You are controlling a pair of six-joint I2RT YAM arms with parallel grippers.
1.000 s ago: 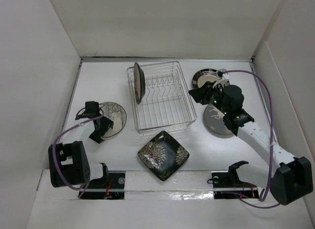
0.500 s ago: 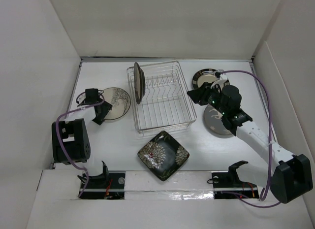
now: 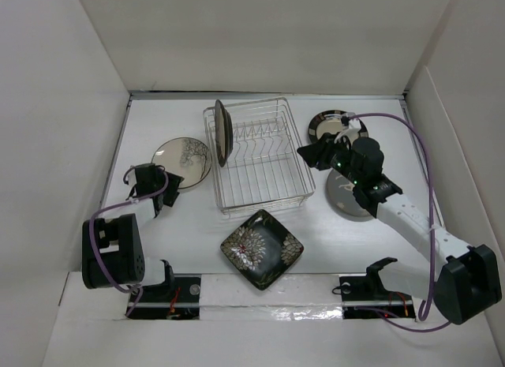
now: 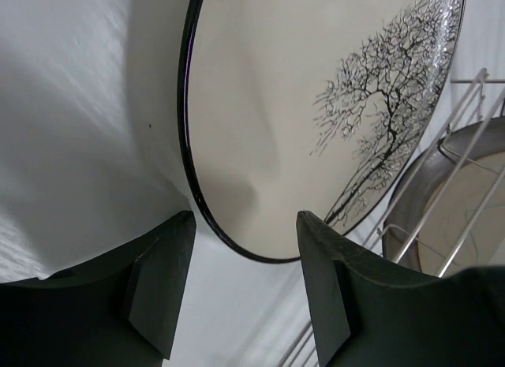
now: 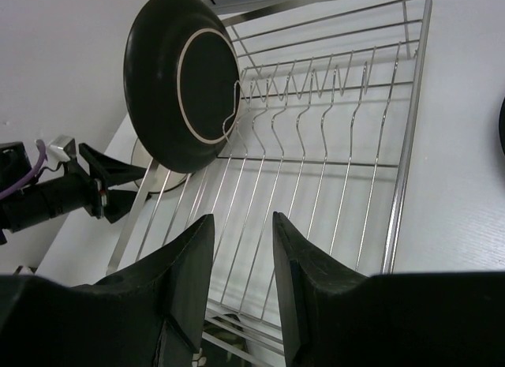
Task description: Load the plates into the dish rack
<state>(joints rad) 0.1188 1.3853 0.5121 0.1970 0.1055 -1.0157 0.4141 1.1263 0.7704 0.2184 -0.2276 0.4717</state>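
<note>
The cream round plate with dark branches (image 3: 181, 156) slid closer to the silver wire dish rack (image 3: 264, 166) at its three o'clock. We must still lift it. Our left pincer (image 4: 245, 221) and right pincer (image 5: 242, 219) gape apart, empty.

Rack (image 3: 264, 174): bright silver metal wire, smooth and shiny. Cream plate (image 4: 268, 106): glazed ceramic by its look, glossy with soft reflections, its edge dark and shining; the square plate (image 3: 261, 249) carries a glossy black glaze, and the dark plate (image 5: 183, 83) standing in the rack shows a duller satin back. Left fingers (image 4: 158, 280): matt black plastic with a faintly grainy face; table (image 5: 465, 201): white, matt, finely textured; cable (image 3: 379, 116): smooth purple sheath.
</note>
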